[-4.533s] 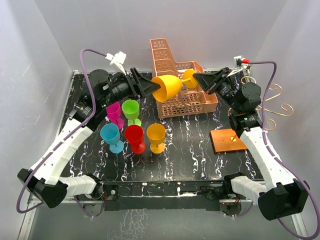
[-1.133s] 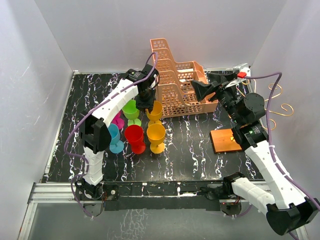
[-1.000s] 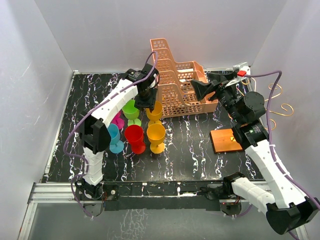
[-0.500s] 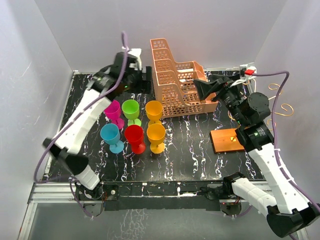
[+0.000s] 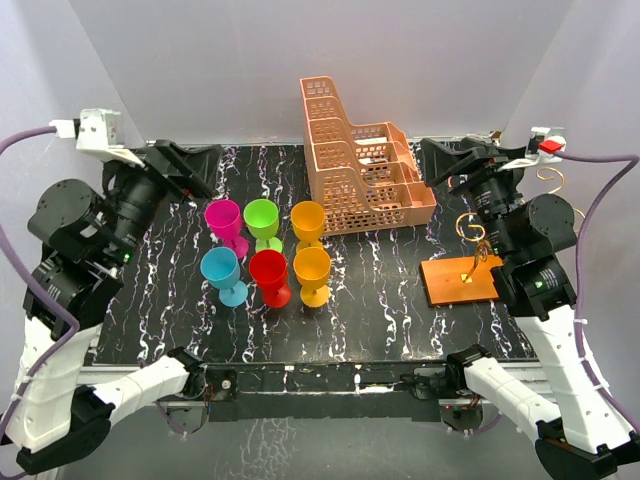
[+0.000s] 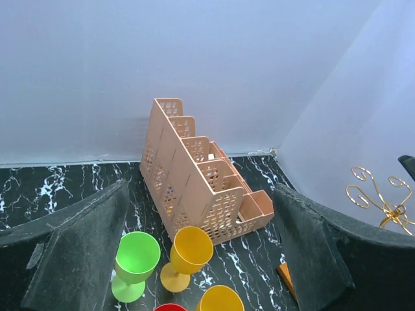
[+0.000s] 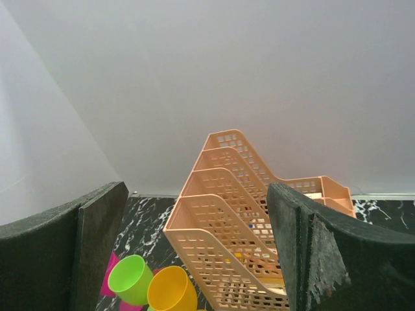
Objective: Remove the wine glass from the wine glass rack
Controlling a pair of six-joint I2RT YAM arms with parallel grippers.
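Observation:
Several plastic wine glasses stand in two rows on the black marbled table. The orange wine glass [image 5: 307, 220] [image 6: 189, 249] is at the right end of the back row, upright and free. The wine glass rack has an orange-brown base board [image 5: 458, 281] and a gold wire stem [image 5: 475, 245]. My right arm hides most of its curled hooks [image 6: 382, 197], and those that show carry no glass. My left gripper [image 5: 180, 165] [image 6: 204, 259] hangs open, high over the table's back left. My right gripper [image 5: 462, 160] [image 7: 194, 259] is open above the back right, holding nothing.
A peach tiered lattice basket [image 5: 360, 165] [image 7: 240, 214] stands at the back centre. Pink [image 5: 224, 217], green [image 5: 262, 217], blue [image 5: 220, 268], red [image 5: 268, 270] and a second orange glass [image 5: 311, 268] crowd the left middle. White walls close three sides.
My left gripper opened off the orange glass, left it standing in the back row, and rose away to the back left. My right arm drew back to the right.

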